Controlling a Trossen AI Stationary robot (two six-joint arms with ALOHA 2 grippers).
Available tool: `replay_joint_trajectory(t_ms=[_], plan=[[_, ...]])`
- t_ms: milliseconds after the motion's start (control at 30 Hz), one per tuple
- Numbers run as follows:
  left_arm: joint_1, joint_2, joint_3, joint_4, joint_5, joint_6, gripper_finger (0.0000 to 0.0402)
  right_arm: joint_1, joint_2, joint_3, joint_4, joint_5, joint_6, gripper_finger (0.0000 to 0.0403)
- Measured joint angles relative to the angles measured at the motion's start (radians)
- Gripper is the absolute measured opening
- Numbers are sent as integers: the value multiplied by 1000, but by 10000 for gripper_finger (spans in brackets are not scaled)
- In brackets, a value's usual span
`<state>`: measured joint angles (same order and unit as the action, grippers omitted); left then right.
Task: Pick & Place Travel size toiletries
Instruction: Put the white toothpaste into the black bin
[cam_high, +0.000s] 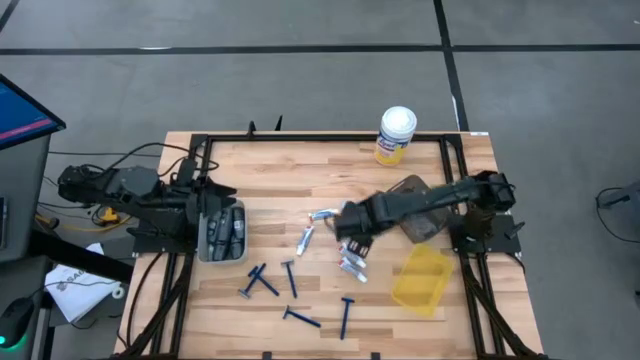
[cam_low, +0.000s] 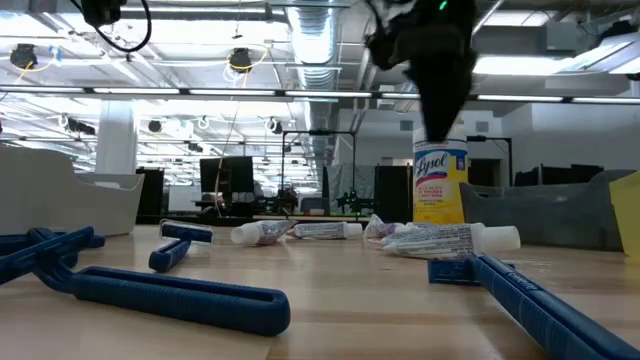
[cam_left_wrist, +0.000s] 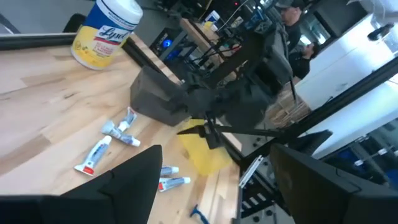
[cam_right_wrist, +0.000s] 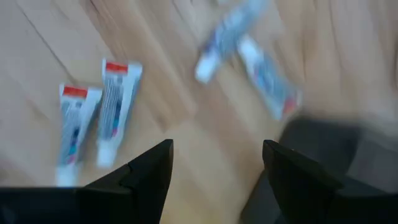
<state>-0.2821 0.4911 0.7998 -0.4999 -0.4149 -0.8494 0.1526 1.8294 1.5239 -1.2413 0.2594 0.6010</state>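
Observation:
Small white tubes lie flat on the wooden table: two crossed (cam_high: 322, 215), one alone (cam_high: 305, 238) and a pair (cam_high: 352, 265). Several blue razors (cam_high: 290, 277) lie nearer the front edge. A grey tray (cam_high: 222, 232) at the left holds dark oval pieces. My right gripper (cam_right_wrist: 216, 149) hangs open above bare wood, pointing down, between the pair of tubes (cam_right_wrist: 115, 112) and the crossed tubes (cam_right_wrist: 249, 50). My left gripper (cam_left_wrist: 217, 152) is open and empty, raised over the grey tray's far end and pointing toward the table's right.
A yellow canister with a white lid (cam_high: 396, 135) stands at the far edge. A dark grey bin (cam_high: 420, 210) lies under my right arm, with a yellow bin (cam_high: 425, 278) nearer the front. Black frame rails (cam_high: 455, 170) border the table.

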Motion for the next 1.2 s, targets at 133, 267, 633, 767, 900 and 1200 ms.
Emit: replay_joint_trajectory(t_ms=[133,267,633,767,900,1200], plan=[[0,-1,0,5,0,2,294,-104,1,-36,88,-27,-277,240],[0,0,0,7,0,1,294,-184,1,-98,204,-76,-484,240],[0,0,0,15,-30,61,294,-305,1,-305,424,-173,-828,240],[0,0,0,16,-74,68,294,-375,12,-362,469,-196,-840,240],[0,0,0,28,-94,110,294,-416,10,-403,535,-241,-840,239],[0,0,0,31,-154,169,294,-415,5,-464,628,-249,-846,169]])
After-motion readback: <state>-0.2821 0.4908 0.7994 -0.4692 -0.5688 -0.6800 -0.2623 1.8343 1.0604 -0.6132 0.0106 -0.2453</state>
